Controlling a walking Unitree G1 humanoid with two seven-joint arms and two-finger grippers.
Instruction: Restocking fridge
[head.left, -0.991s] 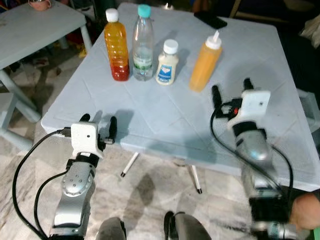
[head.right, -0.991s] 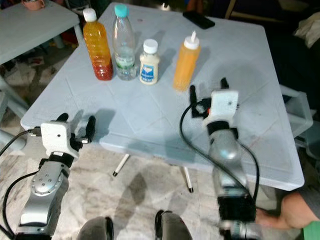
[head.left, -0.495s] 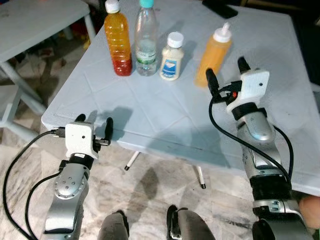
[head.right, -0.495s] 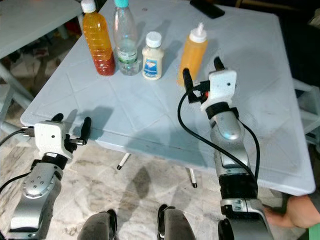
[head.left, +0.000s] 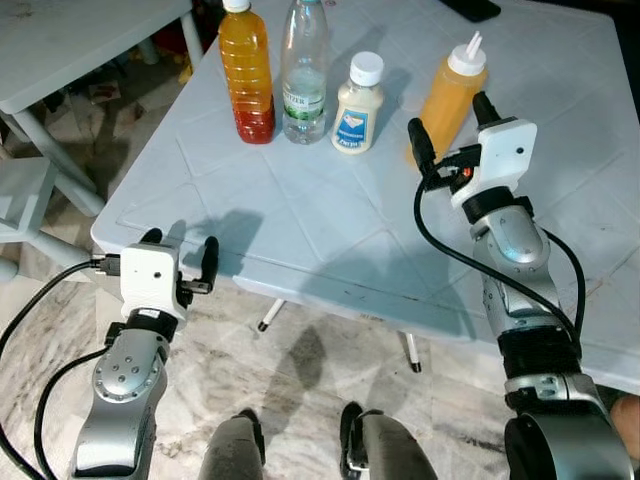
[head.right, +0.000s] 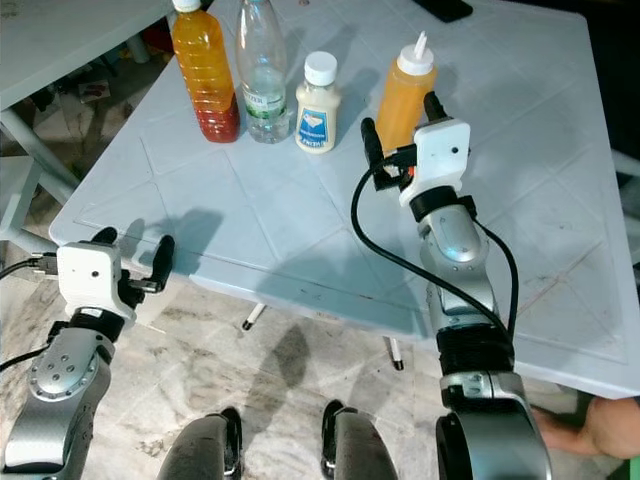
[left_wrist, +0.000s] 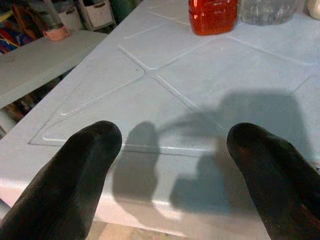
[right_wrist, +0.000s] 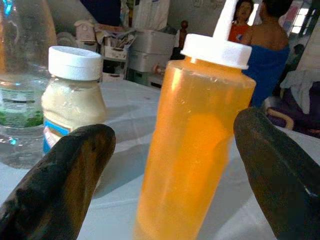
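Your right gripper (head.left: 448, 118) sat spread just before the orange squeeze bottle (head.left: 447, 94), upper right of the frame. Its soft, likely slick walls probably wanted a gentle mid-body pinch. The left gripper (head.left: 180, 246) hung spread, lower left.

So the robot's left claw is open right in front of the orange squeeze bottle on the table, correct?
Not quite: it is the right gripper, not the left. The right wrist view shows its open fingers either side of the squeeze bottle. The left gripper hangs at the table's near edge.

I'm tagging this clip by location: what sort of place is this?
Probably a lived-in home: a pale blue plastic table on a marbled stone floor, with stacked white storage boxes behind.
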